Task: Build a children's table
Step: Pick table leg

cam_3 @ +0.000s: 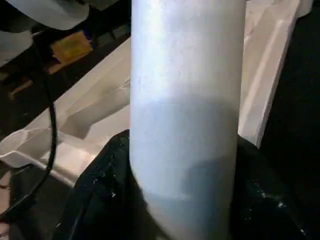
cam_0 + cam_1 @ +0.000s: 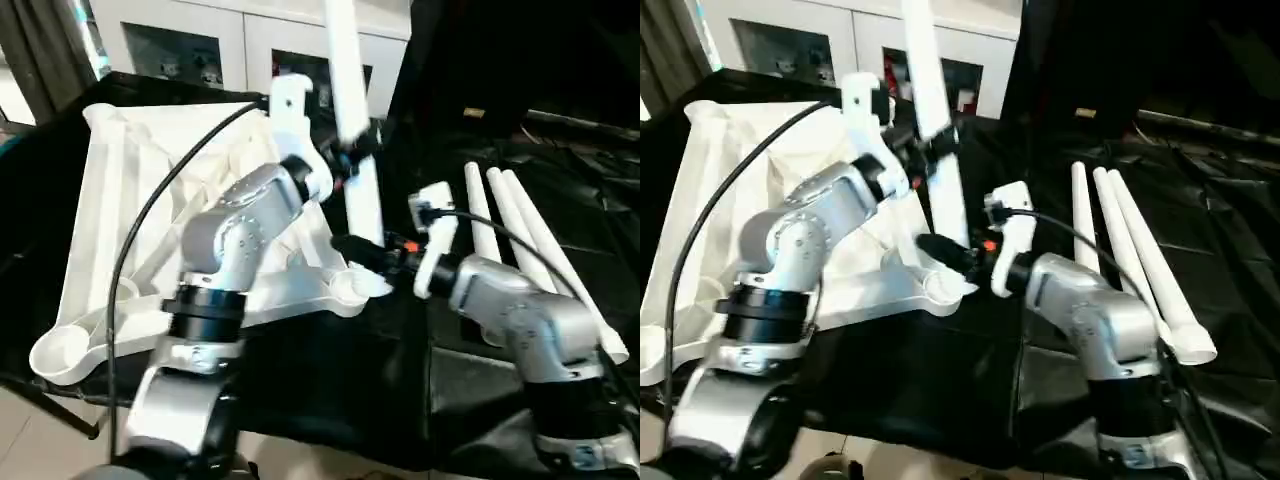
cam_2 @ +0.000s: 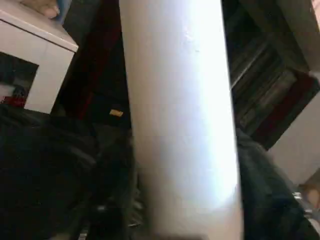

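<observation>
Leg [image 2: 352,120] stands upright over the corner socket [image 2: 352,284], both the left claw [image 2: 345,158] and right claw [image 2: 352,245] clamped on it; next, I think, press it straight down.

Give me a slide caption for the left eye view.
Both pincers hold a white leg upright over the upturned tabletop's corner socket.

White cabinets [image 2: 210,45] (glass-fronted) behind black-draped work table [image 2: 330,370].
</observation>
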